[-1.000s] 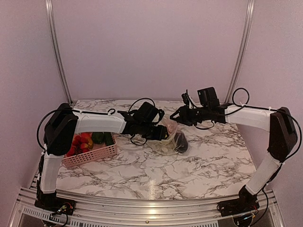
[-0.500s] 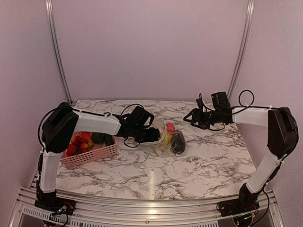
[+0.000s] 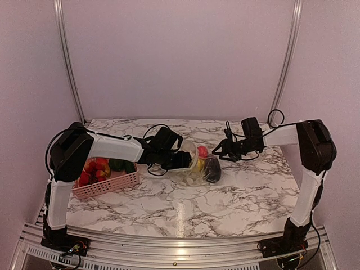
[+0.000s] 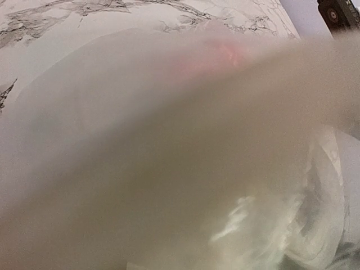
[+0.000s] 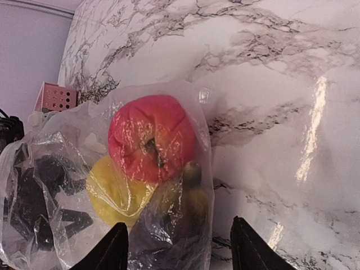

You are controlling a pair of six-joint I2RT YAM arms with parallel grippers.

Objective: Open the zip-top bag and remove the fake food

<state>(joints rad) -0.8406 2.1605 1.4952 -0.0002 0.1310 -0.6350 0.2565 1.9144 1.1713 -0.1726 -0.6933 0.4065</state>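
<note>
Shows a crinkly clear bag (image 5: 73,140) slumped mid-table on glossy veined marble table (image 5: 270,84). Holds smooth rounded toy food (image 5: 151,138) inside: red, yellow, dark purple. Leaves the right claw (image 5: 180,225) spread just beside it. Cannot tell the left claw (image 3: 185,160): pressed against film, view fogged.

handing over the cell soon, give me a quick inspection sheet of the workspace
surface: glossy marble-pattern table
job's things: zip-top bag lying on it, red, yellow and dark purple fake food inside
clutter: pink basket at the left, red and green toys in it
end effectors: left end effector against the bag, jaws hidden by plastic; right end effector open beside the bag
cables: black loops at both wrists
surroundings: pale walls, metal frame posts
</note>
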